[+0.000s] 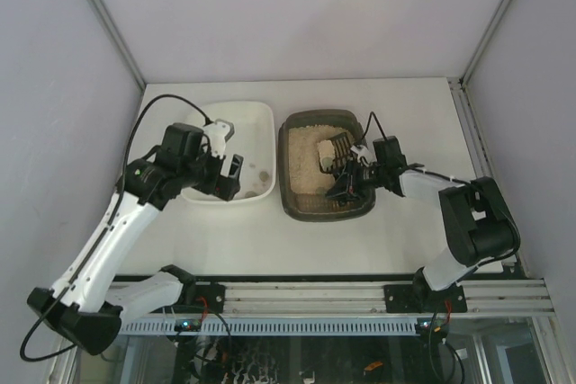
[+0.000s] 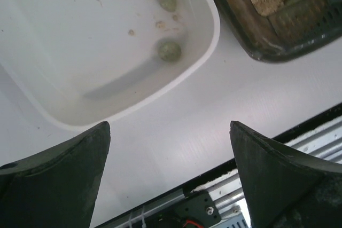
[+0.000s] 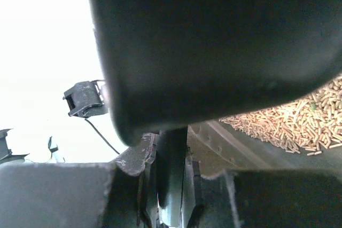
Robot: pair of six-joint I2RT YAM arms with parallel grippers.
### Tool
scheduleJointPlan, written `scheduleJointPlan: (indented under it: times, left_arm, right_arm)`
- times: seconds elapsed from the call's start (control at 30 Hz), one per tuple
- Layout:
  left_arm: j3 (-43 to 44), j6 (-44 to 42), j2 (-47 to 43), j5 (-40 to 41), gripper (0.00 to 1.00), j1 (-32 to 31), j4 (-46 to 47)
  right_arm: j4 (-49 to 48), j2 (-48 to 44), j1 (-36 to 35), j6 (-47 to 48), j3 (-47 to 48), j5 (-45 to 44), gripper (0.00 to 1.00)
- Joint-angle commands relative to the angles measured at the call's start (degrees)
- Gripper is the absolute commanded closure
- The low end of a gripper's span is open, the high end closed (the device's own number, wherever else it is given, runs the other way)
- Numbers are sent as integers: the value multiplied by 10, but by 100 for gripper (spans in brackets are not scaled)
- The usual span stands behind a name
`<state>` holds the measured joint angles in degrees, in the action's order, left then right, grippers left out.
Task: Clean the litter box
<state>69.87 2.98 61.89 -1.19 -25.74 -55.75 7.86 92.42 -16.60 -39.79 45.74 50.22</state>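
The litter box is a dark tray with beige litter, right of centre on the table. My right gripper is shut on the handle of a black slotted scoop, which hangs over the litter with a pale lump on it. In the right wrist view the scoop fills the top, its handle is clamped in the right gripper, and litter pellets lie behind. My left gripper hovers open over the white tray's near right side. Its fingers stand wide apart with nothing between them.
The white tray sits left of the litter box and holds greenish clumps and a few crumbs. The litter box corner shows at the left wrist view's top right. An aluminium rail runs along the near table edge. Walls enclose three sides.
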Motion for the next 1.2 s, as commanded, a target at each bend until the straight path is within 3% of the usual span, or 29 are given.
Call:
scheduleJointPlan:
  times: [0.0, 0.1, 0.23, 0.4, 0.5, 0.6, 0.7, 0.93, 1.1, 1.17]
  left_arm:
    - [-64, -121, -57, -70, 3, 2, -16]
    - [-106, -127, -79, -56, 4, 5, -8]
    - [-144, -113, -91, -36, 3, 30, 24]
    - [-154, -104, -76, -29, 4, 60, 39]
    - [-155, -101, -70, -28, 5, 60, 41]
    - [-154, -99, -65, -28, 5, 61, 41]
    - [-155, -100, -61, -39, 5, 61, 41]
    - [-155, -99, -62, -49, 6, 61, 41]
    - [-154, -98, -60, -48, 6, 61, 42]
    - [-155, -98, -58, -47, 6, 61, 42]
  right_arm:
    - [-195, -41, 0, -42, -47, 14, 100]
    - [-236, -23, 1, -44, -58, 28, 100]
    - [-434, -7, 1, -114, -119, 43, 100]
    - [-531, 3, -9, -103, -134, 43, 100]
    - [-658, 0, -8, -135, -169, 39, 100]
    - [-771, 28, -3, -191, -181, 39, 100]
    - [-937, 113, -2, -310, -173, 50, 100]
    - [-941, 164, -42, -356, -118, 77, 100]
    - [-940, 173, -43, -404, -107, 38, 100]
    - [-940, 193, -58, -441, -78, 72, 100]
